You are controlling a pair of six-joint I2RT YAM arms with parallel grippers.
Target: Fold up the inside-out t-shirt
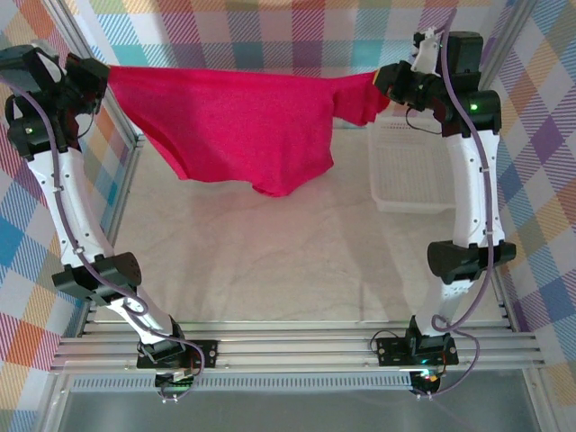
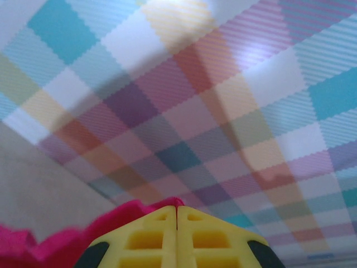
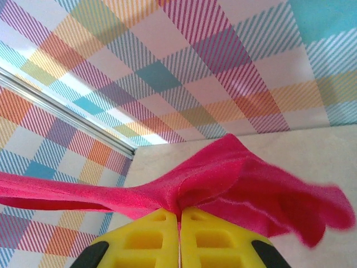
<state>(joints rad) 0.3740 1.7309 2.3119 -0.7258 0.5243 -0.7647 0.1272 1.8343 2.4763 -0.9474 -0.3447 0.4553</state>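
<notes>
Surface (image 1: 270, 270) lay pale and lightly creased. White tray (image 1: 409, 175) sat at 2 o'clock beneath the right arm. Beyond, shirt (image 1: 243, 126) hung stretched in the air toward 12 o'clock, its bulk sagging in the middle. Left gripper (image 1: 97, 83) at 10 o'clock pinched one end; right gripper (image 1: 387, 85) at 1 o'clock was clamped on the other.

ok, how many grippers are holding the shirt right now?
2. The left gripper is shut on the shirt at its far-left end. The right gripper is shut on its far-right end, by the white basket. The cloth hangs stretched between them.
</notes>
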